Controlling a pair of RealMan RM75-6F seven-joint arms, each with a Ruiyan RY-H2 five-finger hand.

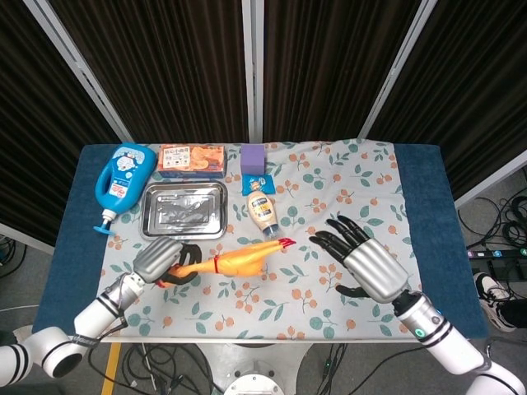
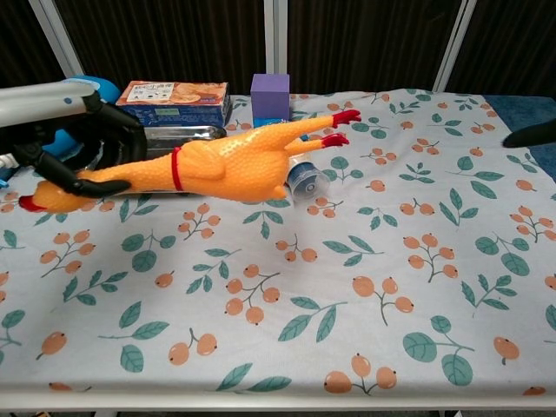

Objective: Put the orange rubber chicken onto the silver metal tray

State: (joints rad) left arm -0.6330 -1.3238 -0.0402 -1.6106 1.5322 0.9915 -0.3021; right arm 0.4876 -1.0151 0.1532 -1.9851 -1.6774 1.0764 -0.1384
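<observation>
The left hand (image 1: 158, 258) grips the orange rubber chicken (image 1: 244, 258) by its head end, holding it off the surface (image 1: 329, 280), its feet pointing away toward the right hand (image 1: 366, 265), which hovers with fingers spread, holding nothing. The silver metal tray (image 1: 184, 209) lies just beyond the left hand.

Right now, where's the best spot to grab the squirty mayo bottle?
Probably around the fat middle of the mayo bottle, coming down from above. It lies on its side with its cap pointing toward the robot, so the round body is the widest, easiest part. The rubber chicken hangs just in front, so don't reach in from there.
</observation>
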